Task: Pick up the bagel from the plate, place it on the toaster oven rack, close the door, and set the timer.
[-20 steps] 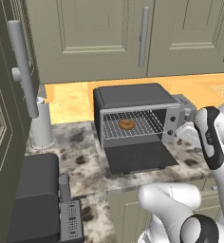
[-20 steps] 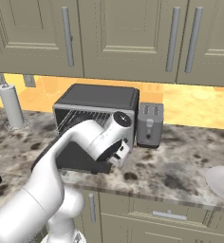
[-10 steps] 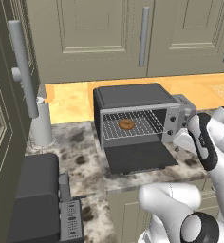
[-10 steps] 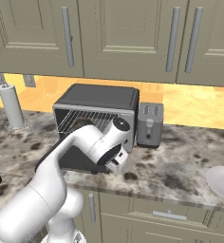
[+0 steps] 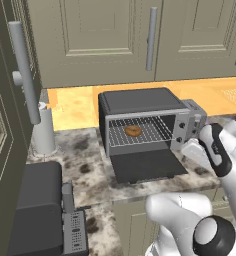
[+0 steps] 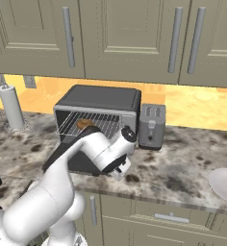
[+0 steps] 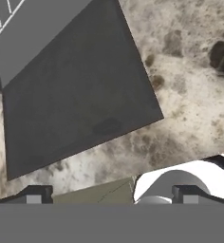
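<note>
1. The toaster oven stands on the speckled stone counter with its back toward the yellow backsplash.
2. The bagel lies on the toaster oven rack inside the cavity, toward the left part of the wire grid in the left base view; in the right base view it peeks out above the arm.
3. The door is folded all the way down and lies flat on the counter in front of the oven.
4. The gripper hangs above the counter's front edge, just off the corner of the open door; its two dark fingertips stand wide apart with nothing between them, so it is open and empty.
5. Seen from the hand, the door's dark panel spreads across the upper left, with bare stone to the right.
6. A silver two-slot toaster stands just beside the oven on its knob side, touching or nearly so.
7. A paper towel roll stands upright on the counter well to the other side of the oven.
8. A dark rounded appliance sits near the counter's front, left of the door.
9. A white plate lies far along the counter past the toaster, partly cut by the frame edge.
10. Beige cabinet doors with long grey handles hang above.
</note>
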{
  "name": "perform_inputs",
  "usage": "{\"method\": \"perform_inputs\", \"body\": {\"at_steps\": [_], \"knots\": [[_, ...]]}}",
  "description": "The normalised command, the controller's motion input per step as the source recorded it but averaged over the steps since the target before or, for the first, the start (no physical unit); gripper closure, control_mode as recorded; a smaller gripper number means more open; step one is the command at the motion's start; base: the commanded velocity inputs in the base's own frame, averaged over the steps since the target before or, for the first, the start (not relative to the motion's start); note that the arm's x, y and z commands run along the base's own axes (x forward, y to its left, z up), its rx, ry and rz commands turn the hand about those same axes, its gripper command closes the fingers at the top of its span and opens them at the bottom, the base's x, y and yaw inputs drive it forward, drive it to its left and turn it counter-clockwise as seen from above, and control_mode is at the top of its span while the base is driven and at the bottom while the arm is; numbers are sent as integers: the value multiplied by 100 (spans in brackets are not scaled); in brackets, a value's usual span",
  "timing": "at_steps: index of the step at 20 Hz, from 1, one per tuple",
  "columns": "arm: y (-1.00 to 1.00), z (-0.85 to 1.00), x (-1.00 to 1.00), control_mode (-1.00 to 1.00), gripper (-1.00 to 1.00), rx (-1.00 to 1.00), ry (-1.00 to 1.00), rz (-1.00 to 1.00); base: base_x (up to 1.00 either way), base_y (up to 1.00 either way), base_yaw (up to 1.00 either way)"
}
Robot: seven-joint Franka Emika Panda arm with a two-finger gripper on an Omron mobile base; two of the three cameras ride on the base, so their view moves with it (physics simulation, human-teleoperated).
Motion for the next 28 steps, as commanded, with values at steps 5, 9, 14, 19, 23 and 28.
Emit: {"method": "perform_inputs", "body": {"at_steps": [5, 9, 14, 19, 23, 28], "knots": [[0, -24, 20, -100, -100, 1, 7, -2, 0, 0, 0], [-2, -28, 13, -100, -100, 1, 8, -2, 0, 0, 0], [-9, -32, 6, -100, -100, 3, 7, 0, 0, 0, 0], [-9, -29, 6, -100, -100, 6, 1, 0, 0, 0, 0], [-3, -15, 9, -100, -100, 8, 0, 0, 0, 0, 0], [0, -8, 18, -100, -100, 8, 0, 0, 0, 0, 0]]}}
